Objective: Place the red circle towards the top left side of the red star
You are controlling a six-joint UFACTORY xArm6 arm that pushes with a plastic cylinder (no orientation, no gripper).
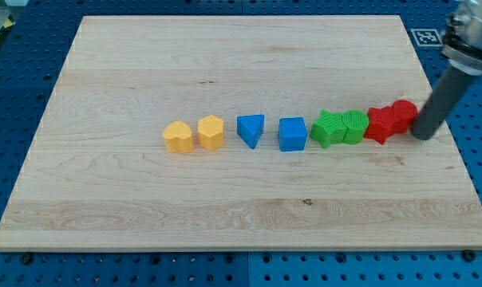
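Note:
The red circle (404, 112) sits at the right end of a row of blocks, touching the upper right side of the red star (381, 124). My tip (424, 135) is just to the right of the red circle, touching or almost touching it. The dark rod rises from there toward the view's top right.
Left of the red star, in a row: a green circle (355, 126), a green star (329, 129), a blue cube (292, 134), a blue triangle (251, 130), a yellow hexagon (211, 132) and a yellow heart-like block (178, 137). The wooden board (225, 48) has its right edge near my tip.

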